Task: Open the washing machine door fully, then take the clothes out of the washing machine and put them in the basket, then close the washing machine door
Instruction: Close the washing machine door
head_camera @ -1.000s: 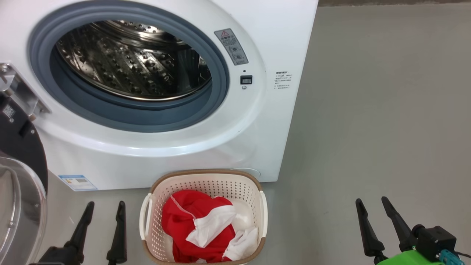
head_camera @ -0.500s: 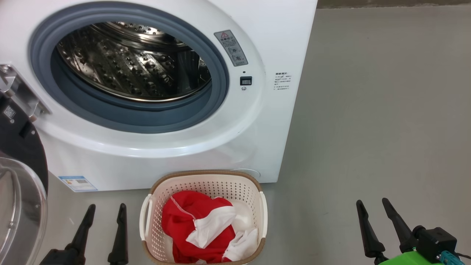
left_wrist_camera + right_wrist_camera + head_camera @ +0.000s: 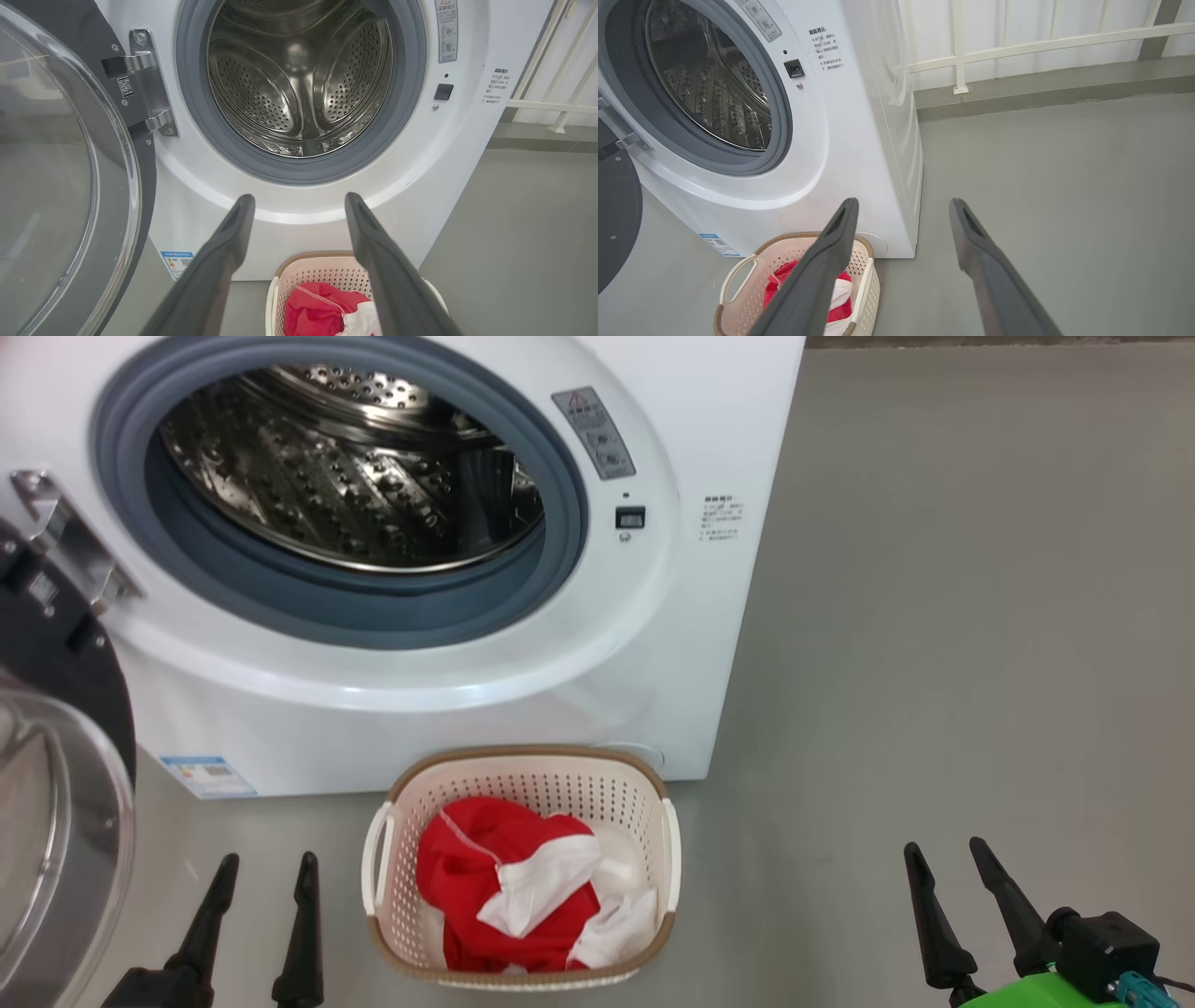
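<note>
Drum (image 3: 299, 79) was seen bare in the left wrist view. The clothes (image 3: 504, 887) were found piled in the basket (image 3: 527, 753), which was set on the floor just in front of the washing machine (image 3: 467, 709). Closing was judged to be the only step left.

Key relation: the washing machine door (image 3: 56, 784) was swung out to the left, hinged at the machine's left side, its free edge turned toward the robot. It was placed left of the left gripper (image 3: 269, 863) and near it, and well apart from the right gripper (image 3: 943, 847). The left arm was judged better placed for the push, rightward across the opening.

Both grippers were held fully spread, nothing gripped, fingers pointed at the machine.

Against the earlier frames: machine and basket were shifted slightly up and right in the head view, which was read as camera motion. No change was noted in either gripper or the clothes.
</note>
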